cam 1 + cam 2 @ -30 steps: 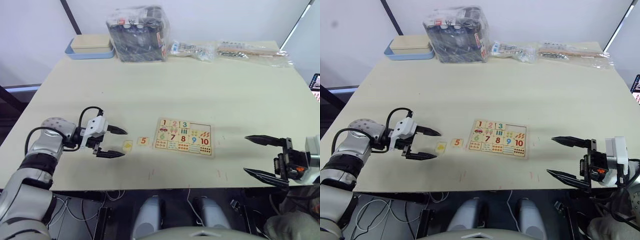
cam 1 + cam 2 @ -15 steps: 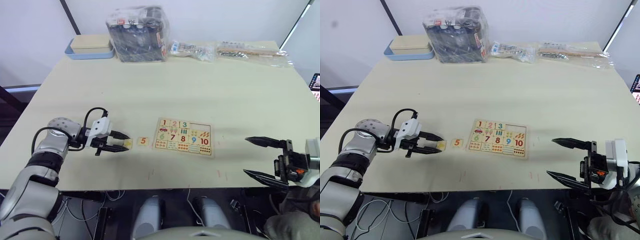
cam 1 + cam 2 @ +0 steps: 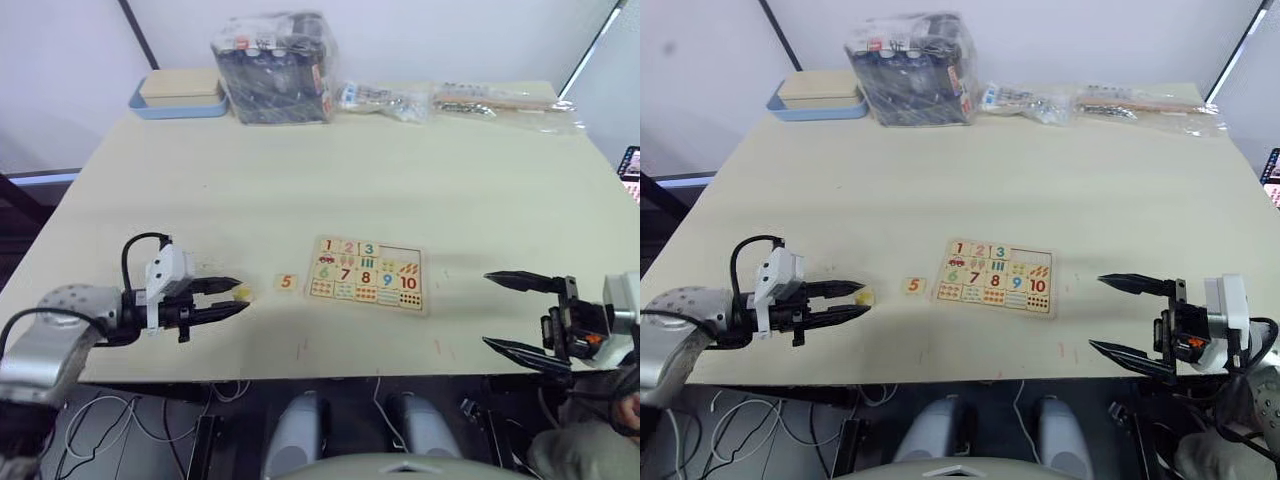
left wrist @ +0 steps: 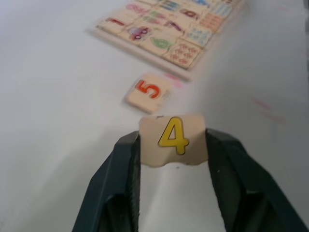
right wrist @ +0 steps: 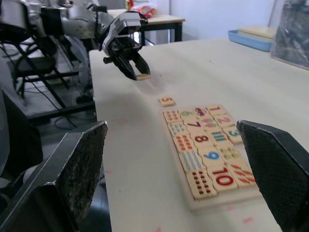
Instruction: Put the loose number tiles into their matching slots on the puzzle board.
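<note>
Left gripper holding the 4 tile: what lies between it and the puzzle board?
The 5 tile lies flat on bare table between the left gripper and the puzzle board, as the left eye view shows.

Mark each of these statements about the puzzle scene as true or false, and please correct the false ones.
1. The left pincer holds a tile printed with a yellow 4. True.
2. The tile with the 5 already sits in a slot of the puzzle board. False: it lies loose on the table, beside the board's left edge.
3. The right pincer is open and holds nothing. True.
4. The top row of the board is completely filled. False: only 1, 2 and 3 are in place; the slots to their right are empty.
5. A blue-rimmed box stands at the far left of the table. True.
</note>
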